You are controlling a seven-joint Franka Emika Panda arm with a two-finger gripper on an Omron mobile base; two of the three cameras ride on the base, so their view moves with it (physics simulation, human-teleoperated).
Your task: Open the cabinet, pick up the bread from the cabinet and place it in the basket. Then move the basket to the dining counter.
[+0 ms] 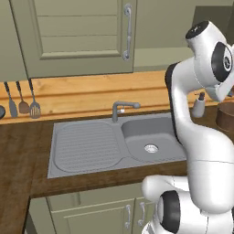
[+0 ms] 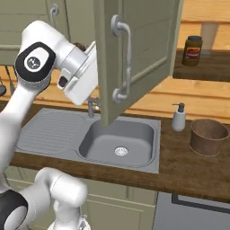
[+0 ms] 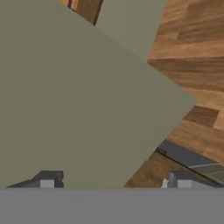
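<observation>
Cabinet (image 3: 78, 96) door seemingly between gripper (image 3: 113, 183) fingers

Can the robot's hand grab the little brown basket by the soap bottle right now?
Probably not yet. The gripper sits up against the cabinet door, jaws wide apart, while the basket stands low on the worktop beyond the soap bottle. The swung-out door hangs between them, so the arm must come around it.

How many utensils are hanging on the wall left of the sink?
4, hanging in a row on the wooden wall: what looks like a ladle on the left, two spatulas in the middle, a slotted turner on the right. More may hang beyond the left edge.
</observation>
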